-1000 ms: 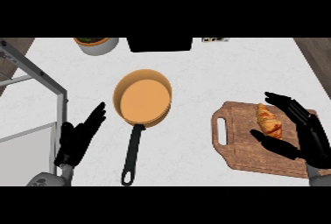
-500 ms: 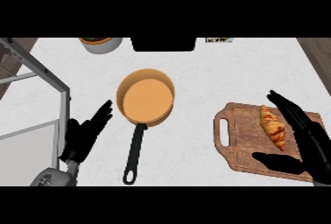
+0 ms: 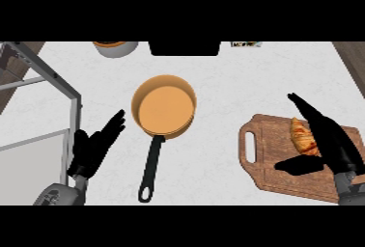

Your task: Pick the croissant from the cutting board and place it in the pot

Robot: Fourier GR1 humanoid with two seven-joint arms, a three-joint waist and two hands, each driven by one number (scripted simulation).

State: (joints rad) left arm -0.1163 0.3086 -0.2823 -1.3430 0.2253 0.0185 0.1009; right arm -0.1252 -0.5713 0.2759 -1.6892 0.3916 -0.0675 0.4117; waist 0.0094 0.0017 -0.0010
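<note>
A golden croissant (image 3: 301, 136) lies on the wooden cutting board (image 3: 274, 164) at the right. My right hand (image 3: 329, 141) hovers over the board with straight fingers along the croissant's right side and the thumb spread below it; it holds nothing. The pot is an orange pan (image 3: 165, 104) with a black handle (image 3: 150, 165), in the middle of the counter. My left hand (image 3: 95, 145) rests open at the lower left, fingers up, left of the handle.
A metal rack frame (image 3: 44, 79) stands at the left edge. A white bowl (image 3: 115, 47) and a dark object (image 3: 184, 47) sit at the counter's far edge. Bare white counter lies between pan and board.
My right hand has moved in leftward over the croissant, leaving it less exposed. The view has shifted slightly. The left hand stays still.
</note>
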